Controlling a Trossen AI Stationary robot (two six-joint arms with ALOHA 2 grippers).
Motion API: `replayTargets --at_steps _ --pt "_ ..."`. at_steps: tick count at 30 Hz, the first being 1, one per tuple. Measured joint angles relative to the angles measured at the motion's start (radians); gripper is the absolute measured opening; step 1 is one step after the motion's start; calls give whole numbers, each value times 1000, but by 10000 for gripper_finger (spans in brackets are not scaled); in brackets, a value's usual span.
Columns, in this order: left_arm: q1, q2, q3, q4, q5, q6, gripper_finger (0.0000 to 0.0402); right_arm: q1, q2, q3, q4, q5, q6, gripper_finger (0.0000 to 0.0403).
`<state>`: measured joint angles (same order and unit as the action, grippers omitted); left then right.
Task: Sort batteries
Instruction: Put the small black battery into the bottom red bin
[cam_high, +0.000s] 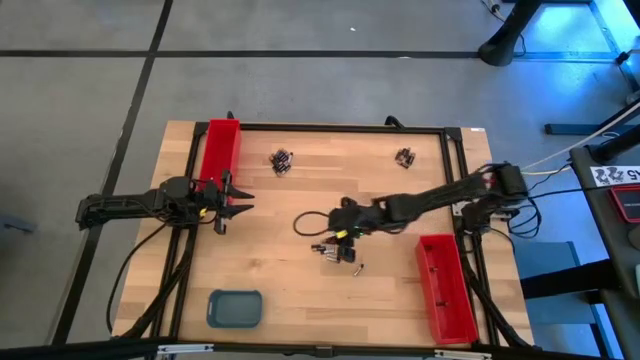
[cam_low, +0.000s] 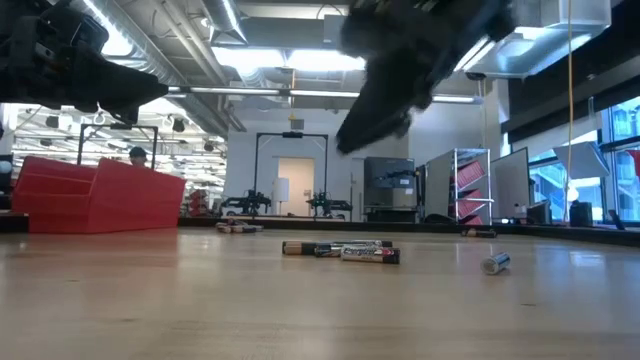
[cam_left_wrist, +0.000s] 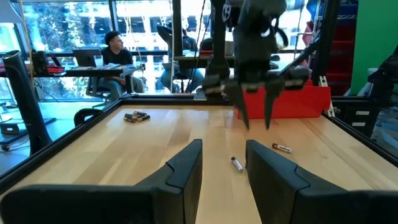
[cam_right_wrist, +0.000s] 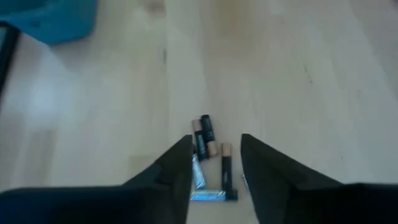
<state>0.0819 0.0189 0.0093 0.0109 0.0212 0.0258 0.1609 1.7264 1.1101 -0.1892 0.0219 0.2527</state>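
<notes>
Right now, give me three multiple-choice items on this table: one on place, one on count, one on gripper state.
1. Where is the blue-grey tray?
A. Far edge, right
B. Near edge, left of middle
C. Inside a red tray

2. How many long red trays are on the table?
A. One
B. Two
C. Three

3. How do the right gripper's fingers stand?
A. Open above the batteries
B. Shut on a battery
C. Shut on a tray

Key:
1 B: the high view shows it by the near edge, left of middle.
2 B: one at far left, one at near right.
3 A: the right wrist view shows a gap between the fingers, nothing held.
</notes>
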Motion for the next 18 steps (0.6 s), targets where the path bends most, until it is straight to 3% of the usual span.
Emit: replayTargets --at_steps 5,10,12,18 --pt "0 0 0 0 0 0 114 -7 116 104 -65 -23 -103 161" --pt "0 5 0 0 0 0 114 -41 123 239 -331 169 -46 146" --pt "0 5 0 0 0 0 114 -86 115 279 -422 193 -27 144" --pt "0 4 0 0 0 0 114 -286 89 315 -585 87 9 144"
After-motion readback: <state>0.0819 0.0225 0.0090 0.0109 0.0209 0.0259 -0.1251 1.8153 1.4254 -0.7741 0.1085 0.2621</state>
